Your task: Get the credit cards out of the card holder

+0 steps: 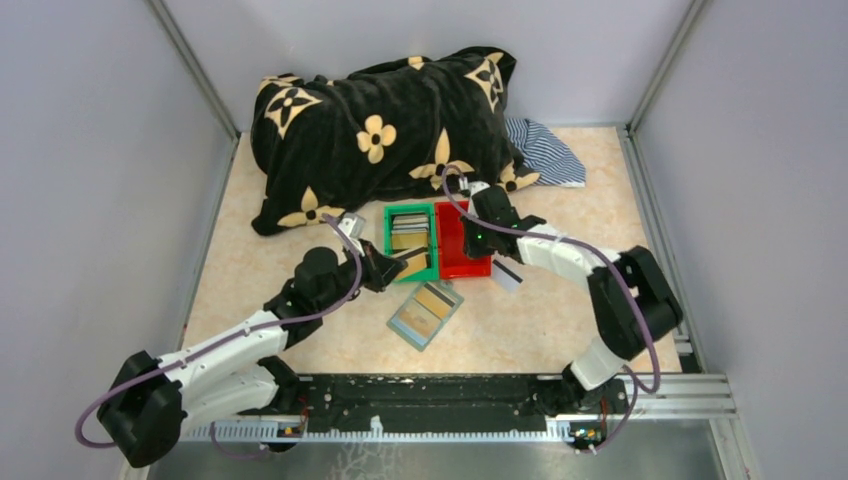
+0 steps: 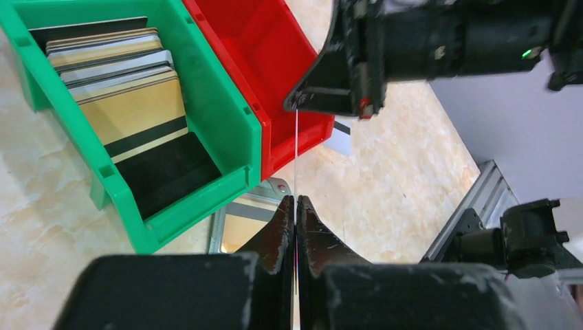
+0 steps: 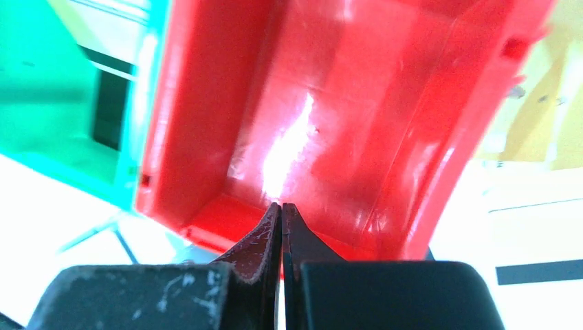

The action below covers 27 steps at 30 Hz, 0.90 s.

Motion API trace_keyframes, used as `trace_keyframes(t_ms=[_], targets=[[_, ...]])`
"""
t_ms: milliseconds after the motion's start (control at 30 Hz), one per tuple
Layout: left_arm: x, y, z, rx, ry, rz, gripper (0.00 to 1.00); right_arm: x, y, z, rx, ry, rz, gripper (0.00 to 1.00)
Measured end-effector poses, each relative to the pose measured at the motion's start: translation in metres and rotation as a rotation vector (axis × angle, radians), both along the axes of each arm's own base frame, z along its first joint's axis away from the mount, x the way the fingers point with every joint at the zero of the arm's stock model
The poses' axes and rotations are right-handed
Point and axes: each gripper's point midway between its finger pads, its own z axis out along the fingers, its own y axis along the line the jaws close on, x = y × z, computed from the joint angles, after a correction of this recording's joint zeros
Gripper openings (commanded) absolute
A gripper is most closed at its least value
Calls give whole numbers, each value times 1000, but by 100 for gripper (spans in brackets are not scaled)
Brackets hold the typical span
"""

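The left gripper [image 2: 295,203] has its fingers closed on one credit card [image 2: 295,148]. The card shows edge-on as a thin pale line, just off the near right corner of the green bin [image 2: 237,130]. The card holder [image 1: 425,313] lies open and flat on the worktop [image 1: 540,330] just in front of the green bin, with what looks like another gold card in its pocket. More credit cards [image 2: 130,103] lie overlapping inside the green bin. The red bin [image 3: 206,103] touches the green bin's right side and holds nothing. The right gripper [image 3: 282,210] hovers over it, fingers closed on nothing. A loose card [image 1: 507,276] lies on the worktop past the red bin, on the side away from the green bin.

The step in hand appears to be dropping the held card into the green bin. To do that well:

- Lift the card clear of the green bin's front wall.
- Turn its face parallel to the cards already inside.
- Lower it into the free space at the bin's front.
- Release only once its lower edge is below the rim.

The pinch sits at one edge, so the card may swing, and slow travel is advisable.
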Motion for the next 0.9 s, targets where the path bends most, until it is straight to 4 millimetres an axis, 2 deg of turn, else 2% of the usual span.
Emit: trace_keyframes(t_ms=[167, 333, 467, 500, 567, 600, 733, 900], targets=[[-9, -3, -8, -5, -46, -66, 0, 4, 3, 62, 73, -155, 35, 0], [-31, -10, -25, 6, -84, -207, 0, -2, 7, 125, 182, -303, 113, 10], [-49, -23, -29, 27, -151, -379, 0, -13, 13, 158, 246, -394, 234, 12], [-54, -25, -30, 32, -167, -414, 0, -16, 15, 160, 252, -404, 261, 13], [-62, -28, -28, 37, -209, -486, 0, -23, 18, 161, 255, -406, 319, 30], [-66, -30, -26, 32, -232, -515, 0, -27, 19, 158, 254, -391, 345, 32], [-76, -36, -16, 14, -336, -610, 0, -49, 21, 145, 248, -317, 443, 33], [-76, -40, -29, 57, -393, -664, 0, -75, 31, 147, 228, -260, 566, 34]])
